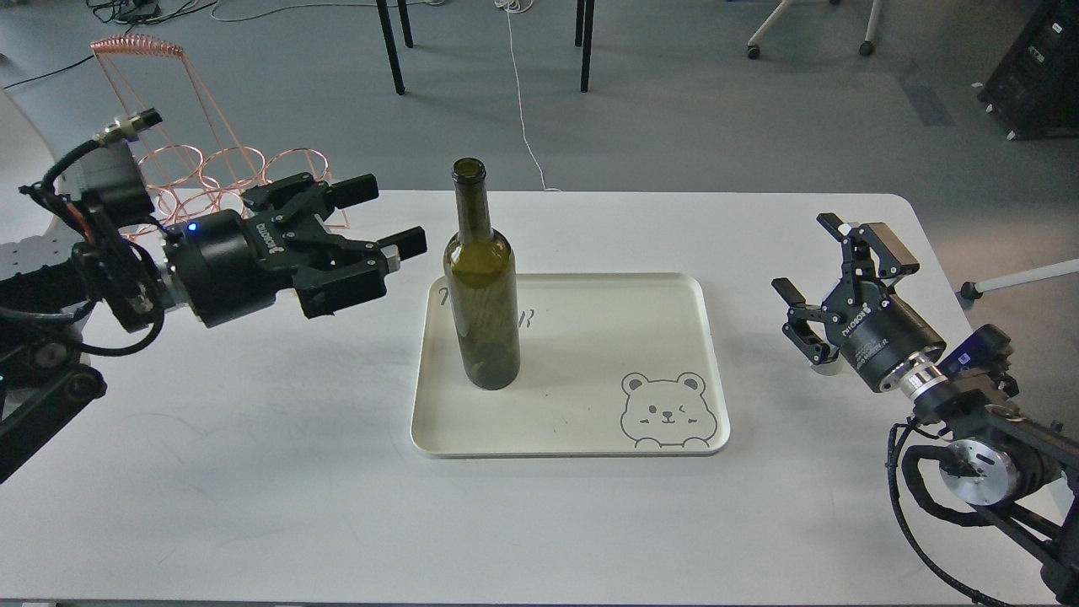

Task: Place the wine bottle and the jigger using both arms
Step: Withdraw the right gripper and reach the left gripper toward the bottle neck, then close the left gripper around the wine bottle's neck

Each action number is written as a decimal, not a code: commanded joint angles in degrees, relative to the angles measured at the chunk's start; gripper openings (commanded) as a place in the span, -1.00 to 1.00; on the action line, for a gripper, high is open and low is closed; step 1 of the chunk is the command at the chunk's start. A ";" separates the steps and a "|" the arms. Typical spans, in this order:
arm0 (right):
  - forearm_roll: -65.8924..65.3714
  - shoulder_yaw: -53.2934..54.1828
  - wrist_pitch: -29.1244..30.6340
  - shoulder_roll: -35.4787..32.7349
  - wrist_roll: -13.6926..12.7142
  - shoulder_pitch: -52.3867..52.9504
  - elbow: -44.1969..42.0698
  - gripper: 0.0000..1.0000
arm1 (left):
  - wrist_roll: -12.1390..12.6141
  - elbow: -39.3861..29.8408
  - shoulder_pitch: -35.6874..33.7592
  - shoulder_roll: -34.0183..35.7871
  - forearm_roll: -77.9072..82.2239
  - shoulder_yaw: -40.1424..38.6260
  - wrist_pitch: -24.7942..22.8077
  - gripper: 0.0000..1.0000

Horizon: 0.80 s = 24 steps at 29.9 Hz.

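1. We're looking at a robotics lab or test room, and the grey floor [716, 126] says it straight away: bare, hard, institutional.
2. Loose cables [143, 10] trail across that floor at the top left, and a white cord [521, 101] runs down toward the tabletop [253, 472].
3. Black furniture legs [392, 46] stand behind, and the wheeled white base of a chair [809, 25] sits at the top right, office-style.
4. A dark equipment case [1033, 76] is parked in the far right corner.
5. The white tabletop is a plain staged surface, carrying a cream tray [582, 337] with a cartoon bear and a copper wire rack [211, 169].
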 commanded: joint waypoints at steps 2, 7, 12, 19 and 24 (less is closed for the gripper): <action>-0.09 0.16 0.00 -0.14 -0.01 -0.23 0.13 0.96 | 0.03 2.98 -8.09 -0.17 0.01 6.38 0.01 0.96; -0.09 0.34 0.00 -0.14 -0.01 -0.23 0.21 0.96 | 0.03 8.16 -13.19 -3.33 0.10 10.95 -0.08 0.96; -0.09 0.34 0.00 -0.32 -0.01 -0.32 0.21 0.96 | 0.03 10.02 -13.73 -4.39 0.54 11.66 0.01 0.96; -0.09 0.34 0.00 -0.23 -0.01 -0.32 0.21 0.96 | 0.03 11.95 -14.78 -7.73 0.89 12.36 -0.08 0.96; -0.09 0.34 0.00 -0.32 -0.01 -0.23 0.21 0.96 | 0.03 14.15 -15.83 -9.48 0.89 13.85 0.01 0.96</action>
